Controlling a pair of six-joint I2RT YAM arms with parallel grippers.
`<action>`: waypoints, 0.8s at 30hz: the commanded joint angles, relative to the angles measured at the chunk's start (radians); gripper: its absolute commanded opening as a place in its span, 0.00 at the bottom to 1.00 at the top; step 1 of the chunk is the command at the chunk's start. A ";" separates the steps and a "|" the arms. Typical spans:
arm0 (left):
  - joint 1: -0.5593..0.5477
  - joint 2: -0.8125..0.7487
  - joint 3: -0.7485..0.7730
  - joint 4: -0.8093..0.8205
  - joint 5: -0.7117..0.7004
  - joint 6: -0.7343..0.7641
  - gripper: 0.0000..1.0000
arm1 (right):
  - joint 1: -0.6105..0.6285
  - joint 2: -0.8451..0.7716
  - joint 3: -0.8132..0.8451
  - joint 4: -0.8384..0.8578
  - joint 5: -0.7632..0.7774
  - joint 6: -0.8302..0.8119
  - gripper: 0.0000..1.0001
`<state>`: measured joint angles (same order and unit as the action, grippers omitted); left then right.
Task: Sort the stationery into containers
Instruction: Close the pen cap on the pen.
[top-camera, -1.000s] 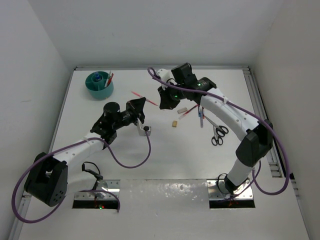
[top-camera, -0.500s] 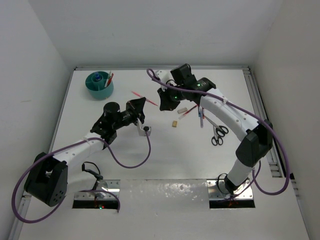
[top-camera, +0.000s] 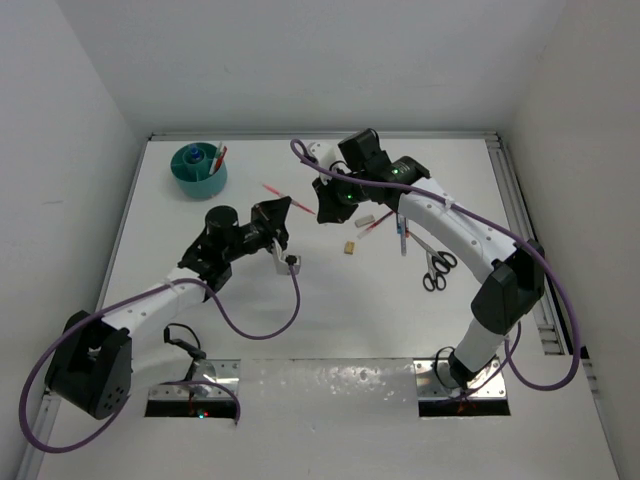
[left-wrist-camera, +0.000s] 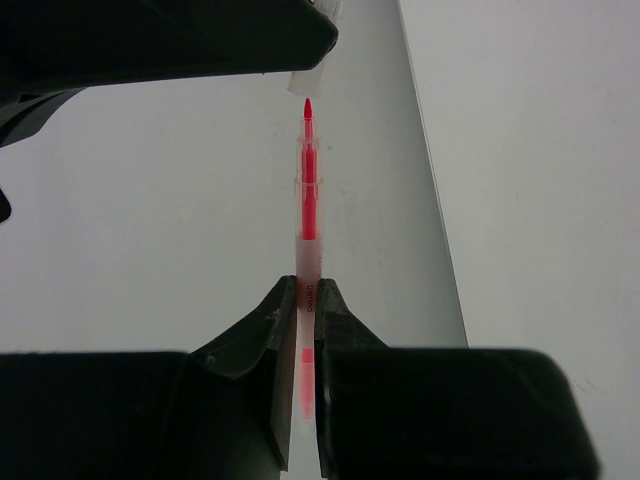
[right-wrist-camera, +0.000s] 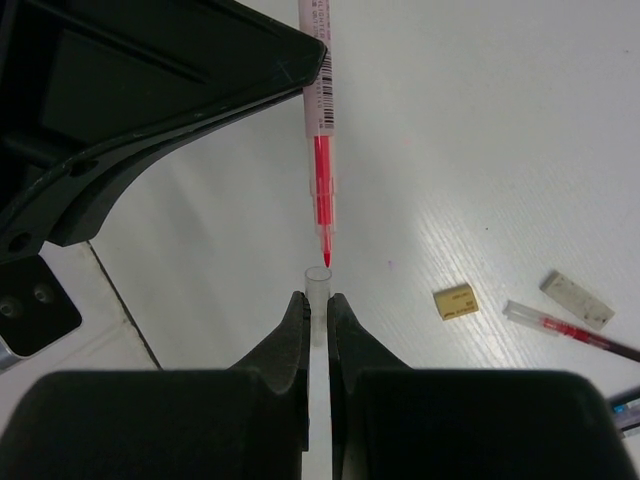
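1. Red is the pen (left-wrist-camera: 309, 200) I have in hand. The left gripper (left-wrist-camera: 308, 290) is clamped on its barrel, with the bare tip pointing away, over the middle of the table (top-camera: 380, 320) and nearer the far edge.
2. The right gripper (right-wrist-camera: 318, 300) is closed on a clear cap (right-wrist-camera: 318, 283), whose mouth faces the pen tip. The tip sits just at that mouth and, as far as I can tell, is not yet inside.
3. I judge this step to be capping the pen in mid-air before it is sorted.
4. The teal tub (top-camera: 200, 170) stands at the table's far left corner, well apart from both grippers, with a few items already standing in it.
5. Next I would close the two along the pen's axis. The tip looks slightly off the cap's centre, so a small sideways correction comes first, then a gentle push.
6. The tan eraser (top-camera: 350, 247) and scissors (top-camera: 437, 270) wait right of the middle.
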<state>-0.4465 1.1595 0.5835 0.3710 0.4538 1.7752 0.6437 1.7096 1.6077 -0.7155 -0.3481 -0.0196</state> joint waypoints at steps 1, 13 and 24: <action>-0.014 -0.040 -0.019 -0.009 0.036 -0.006 0.00 | 0.005 -0.028 0.003 0.033 -0.005 0.000 0.00; -0.027 -0.061 -0.040 -0.003 0.054 0.013 0.00 | 0.022 -0.024 -0.002 0.045 -0.006 0.009 0.00; -0.026 -0.035 -0.053 0.022 0.180 0.121 0.00 | 0.039 -0.005 0.026 0.016 -0.055 -0.006 0.00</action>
<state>-0.4614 1.1221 0.5407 0.3714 0.5217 1.8385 0.6724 1.7096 1.6028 -0.7227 -0.3550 -0.0193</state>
